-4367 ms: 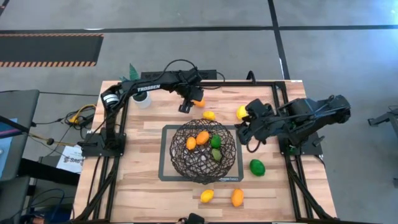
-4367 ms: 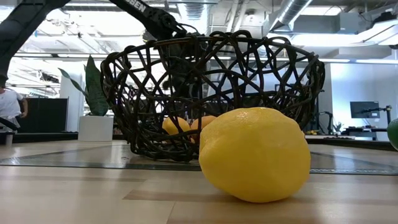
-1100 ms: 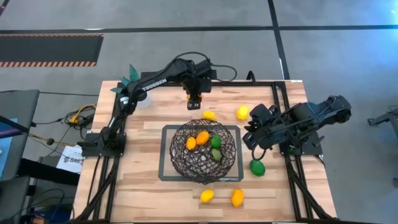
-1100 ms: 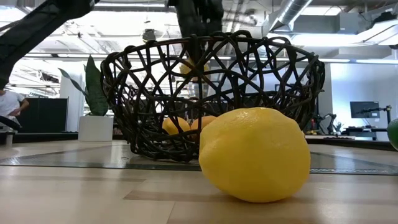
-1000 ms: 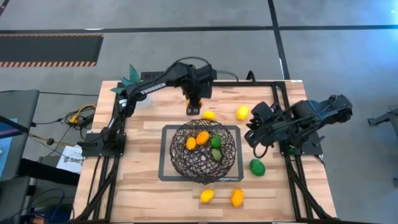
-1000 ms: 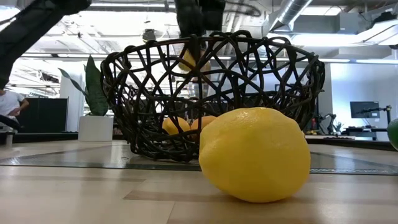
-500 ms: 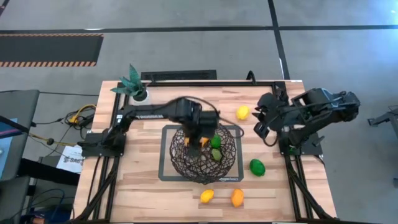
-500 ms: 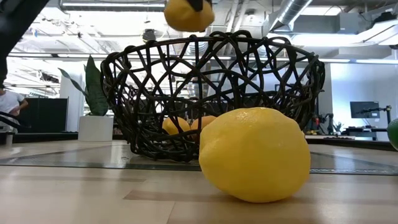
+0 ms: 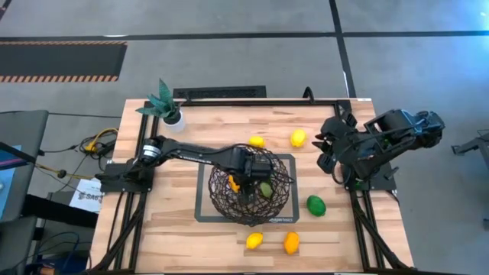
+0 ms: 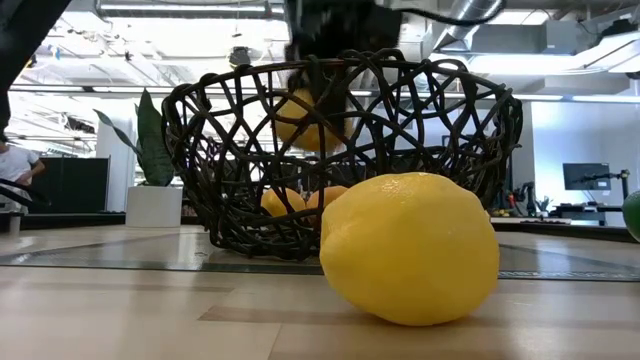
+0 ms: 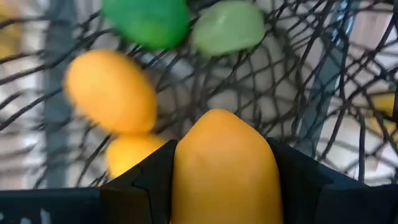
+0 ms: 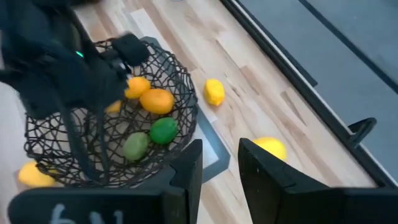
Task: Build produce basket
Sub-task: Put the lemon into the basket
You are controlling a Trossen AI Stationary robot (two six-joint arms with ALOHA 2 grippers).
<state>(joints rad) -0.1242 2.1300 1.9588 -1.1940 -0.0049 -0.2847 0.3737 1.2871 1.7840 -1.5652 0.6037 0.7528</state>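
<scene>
The dark wire basket (image 9: 252,200) stands on a grey-framed mat (image 9: 203,215) at mid-table. Inside lie orange fruits (image 11: 112,90) and green ones (image 11: 146,22). My left gripper (image 9: 246,177) reaches down into the basket, shut on an orange-yellow fruit (image 11: 224,168), which also shows inside the weave in the low view (image 10: 305,120). My right gripper (image 9: 327,151) hangs open and empty at the table's right side (image 12: 221,177). Two yellow fruits (image 9: 257,141) (image 9: 298,138), a green one (image 9: 316,205), and a yellow (image 9: 254,240) and an orange (image 9: 291,242) rest on the table. My left gripper pinches the orange-yellow fruit by its two opposite sides (image 11: 183,177) between its two fingers (image 11: 146,183). The fingers point down from above. The fruit is lifted clear, below the basket's rim and above the fruits lying in it.
A teal-leaved plant in a white pot (image 9: 166,105) stands at the far left corner. Black frame rails (image 9: 367,229) run along the table's left, right and far sides. In the low view the near yellow fruit (image 10: 410,250) stands large before the basket.
My left gripper has carried the fruit from the table's far side toward the near edge, over the basket's rim, then down into the basket, still shut on it. My right gripper has drawn back toward the far right.
</scene>
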